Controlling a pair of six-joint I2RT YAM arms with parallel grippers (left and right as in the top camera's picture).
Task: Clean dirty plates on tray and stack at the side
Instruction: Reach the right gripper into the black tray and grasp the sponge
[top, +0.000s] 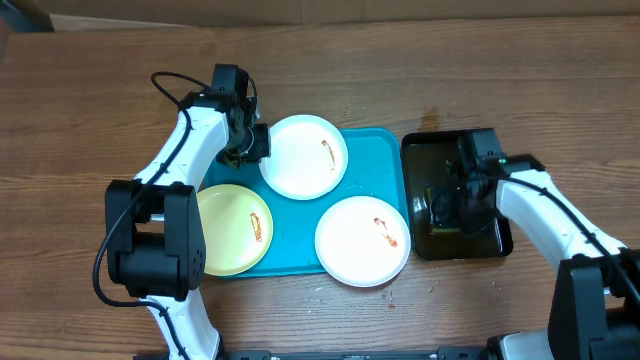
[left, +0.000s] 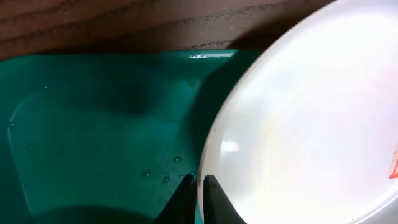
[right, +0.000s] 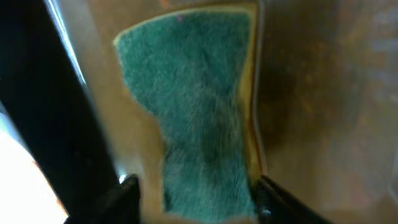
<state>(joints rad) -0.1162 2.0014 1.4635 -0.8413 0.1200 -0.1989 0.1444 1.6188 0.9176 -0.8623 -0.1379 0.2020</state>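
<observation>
**Jaws L/R + 3 plates: state & handling**

1. L jaws: shut thin on the rim of the rear white plate (top: 303, 157), on the side toward the tray's back-L corner. Fingertips (left: 186, 200) sit one either side of the rim.
2. R jaws: approx half-wide, astride a green sponge (right: 199, 93) in the black tray (top: 430, 148). A gap shows on one side, so prob. not clamped yet.
3. Plates: all 3 lie on the blue tray (top: 385, 145), none stacked.
   - Front white plate (top: 362, 240) overhangs the tray's front rim.
   - Yellow-green plate (top: 232, 229) is at the L end.
   - Each has a red-brown smear (top: 328, 152).
4. Handling (est.):
   - Plates look light, stiff and glossy, so slippery, esp. w/ droplets (left: 165, 178) on the tray.
   - The rim is the only hold. A one-edge pinch lets a plate tilt or swing, so lift low.
   - Sponge is soft and squashes; take it across the narrow side.
5. Surface (top: 100, 100): brown wood, carries both trays.
</observation>
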